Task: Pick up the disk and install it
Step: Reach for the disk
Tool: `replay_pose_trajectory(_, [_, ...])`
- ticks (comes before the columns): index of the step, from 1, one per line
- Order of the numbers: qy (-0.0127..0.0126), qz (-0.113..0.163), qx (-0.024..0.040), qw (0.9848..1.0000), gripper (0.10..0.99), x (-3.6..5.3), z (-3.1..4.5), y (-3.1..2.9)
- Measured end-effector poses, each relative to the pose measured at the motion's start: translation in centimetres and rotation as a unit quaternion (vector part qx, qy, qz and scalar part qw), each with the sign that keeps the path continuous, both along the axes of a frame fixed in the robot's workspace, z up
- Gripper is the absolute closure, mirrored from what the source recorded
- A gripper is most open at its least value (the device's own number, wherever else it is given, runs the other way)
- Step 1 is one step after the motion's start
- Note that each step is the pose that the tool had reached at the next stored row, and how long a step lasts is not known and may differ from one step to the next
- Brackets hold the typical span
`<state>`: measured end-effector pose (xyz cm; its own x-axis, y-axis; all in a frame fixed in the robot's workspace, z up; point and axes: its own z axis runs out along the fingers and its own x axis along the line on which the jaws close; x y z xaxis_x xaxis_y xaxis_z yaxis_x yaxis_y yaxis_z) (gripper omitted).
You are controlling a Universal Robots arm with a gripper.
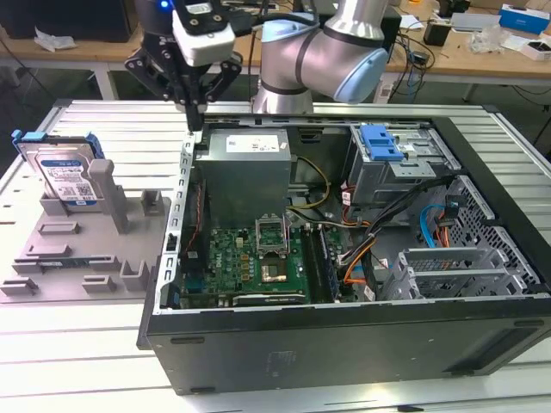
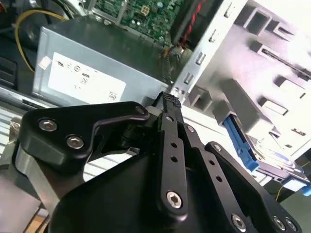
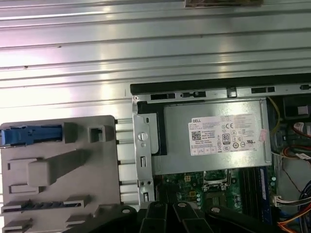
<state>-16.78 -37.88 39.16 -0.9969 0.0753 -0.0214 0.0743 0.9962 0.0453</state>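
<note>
The disk (image 1: pixel 62 172), a silver drive with a white-and-blue label in a blue bracket, stands on edge in the grey fixture (image 1: pixel 60 249) at the exterior view's left. The second wrist view shows the disk (image 2: pixel 274 162) off to one side of my fingers. From above, in the first wrist view, the disk's (image 3: pixel 31 136) blue edge shows. My gripper (image 1: pixel 196 119) hangs above the back left corner of the open computer case (image 1: pixel 344 331), well apart from the disk. Its black fingers (image 2: pixel 168 104) meet at their tips with nothing between them.
A grey metal power supply box (image 1: pixel 245 168) with a white sticker sits inside the case just below my gripper. The drive cage with a ribbed blue clip (image 1: pixel 381 142) is at the case's far right. Cables and the green motherboard (image 1: pixel 250 258) fill the middle. Slatted metal tabletop (image 1: pixel 103 129) surrounds everything.
</note>
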Motion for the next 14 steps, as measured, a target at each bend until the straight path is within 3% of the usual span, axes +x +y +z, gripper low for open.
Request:
replay_pose_trajectory(5, [0.0005, 0.0, 0.0001, 1.0, 0.98, -1.94, -0.16, 0.59])
replay_pose_trajectory(7, [0.0019, 0.0, 0.0, 1.0, 0.98, -3.25, -0.31, 1.11])
replay_pose_trajectory(12, [0.004, 0.0, 0.0, 1.0, 0.98, -4.76, -0.53, 1.72])
replay_pose_trajectory(14, [0.0055, 0.0, 0.0001, 1.0, 0.98, -5.87, -0.71, 2.12])
